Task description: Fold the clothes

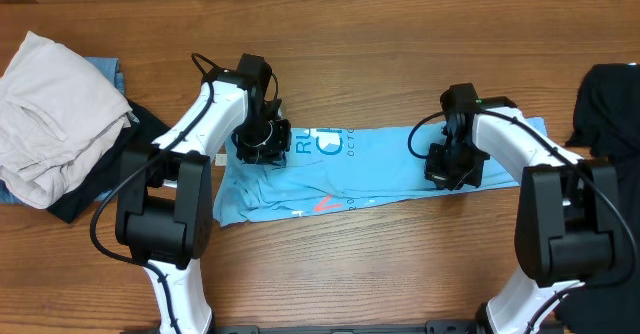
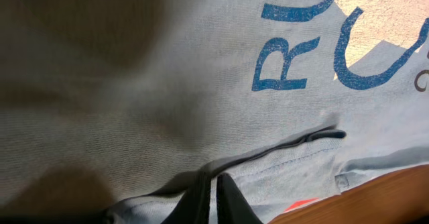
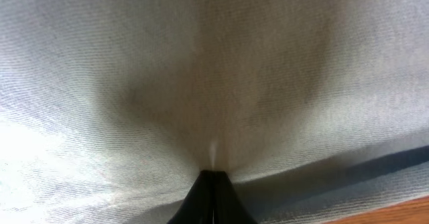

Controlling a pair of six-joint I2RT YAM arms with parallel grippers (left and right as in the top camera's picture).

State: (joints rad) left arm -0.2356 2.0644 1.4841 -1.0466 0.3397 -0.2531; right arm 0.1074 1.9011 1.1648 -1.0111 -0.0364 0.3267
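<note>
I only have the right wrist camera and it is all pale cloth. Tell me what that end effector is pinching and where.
Observer: The right end effector is shut on a light blue T-shirt, near the shirt's end on that arm's side. The shirt lies as a long band across the table.
Operator: Report the other arm.
Observer: The left end effector is shut on the same shirt at its opposite end, close to the blue lettering.
Operator: List whatever else is out there.
Observer: An off-white pile of clothes sits at the far left, and a black garment at the far right edge.
</note>
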